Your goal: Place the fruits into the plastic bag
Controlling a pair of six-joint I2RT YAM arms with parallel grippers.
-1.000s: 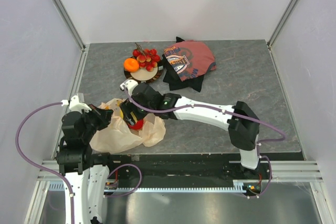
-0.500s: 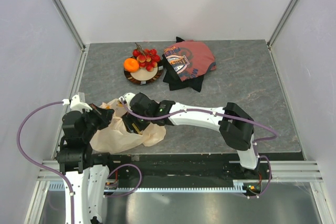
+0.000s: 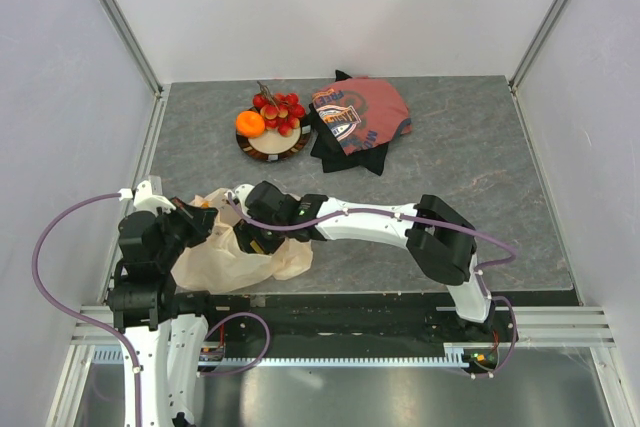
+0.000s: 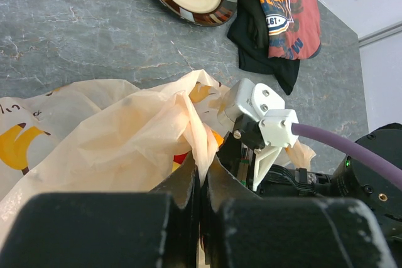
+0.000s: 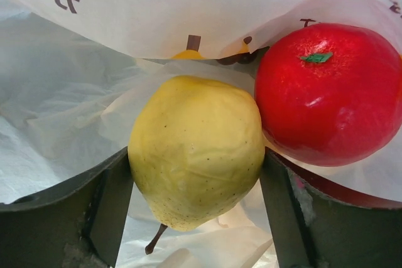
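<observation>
Your left claw (image 4: 202, 183) pinched shut on rim of thin crinkly cream-white plastic bag (image 4: 119, 136); film flimsy. Right claw (image 5: 196, 183) wide inside bag, straddling yellow pear (image 5: 195, 155) beside shiny red apple (image 5: 326, 92); grip or gap, cannot tell. Pear hard, slick: hold across belly.

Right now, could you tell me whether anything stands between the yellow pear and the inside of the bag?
Nothing visible: the pear lies inside the bag, between the jaws of the right pincer, beside the apple.
</observation>
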